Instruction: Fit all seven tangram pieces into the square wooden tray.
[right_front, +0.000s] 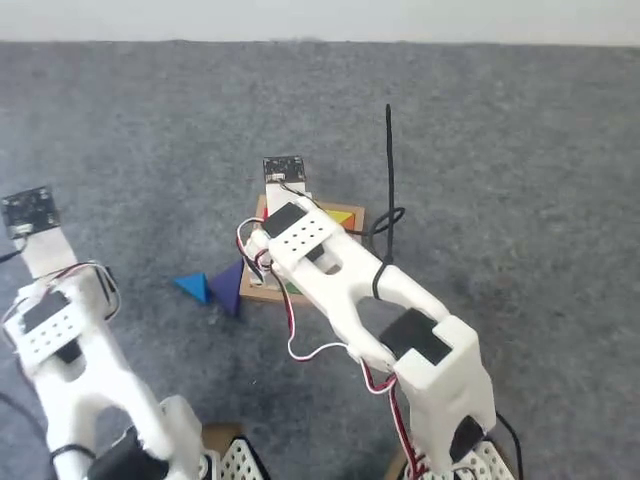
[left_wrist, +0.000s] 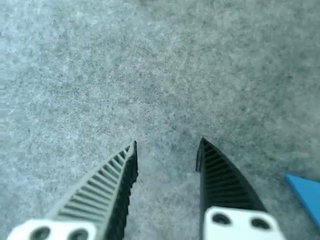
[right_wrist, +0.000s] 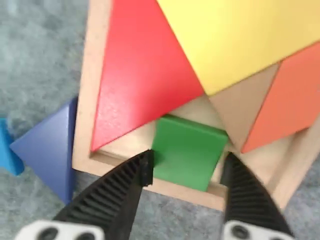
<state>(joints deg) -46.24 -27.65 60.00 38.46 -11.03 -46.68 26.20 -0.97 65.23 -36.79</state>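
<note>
The grey carpeted bench (right_front: 500, 150) carries everything. Over bare carpet, well apart from the tray, the left tool (left_wrist: 168, 144) hangs with its jaws spread and nothing between them. The right tool (right_wrist: 187, 156) hangs over the square wooden tray (right_wrist: 92, 75), also spread, its tips just beside opposite edges of the green square (right_wrist: 187, 150). In the tray lie the yellow triangle (right_wrist: 235, 35), the red triangle (right_wrist: 140, 75), an orange piece (right_wrist: 290, 100) and that green square, with bare wood between them. Outside, a dark blue triangle (right_wrist: 50, 150) touches the tray's rim. A smaller light blue triangle (right_front: 193, 287) sits just beside it.
</note>
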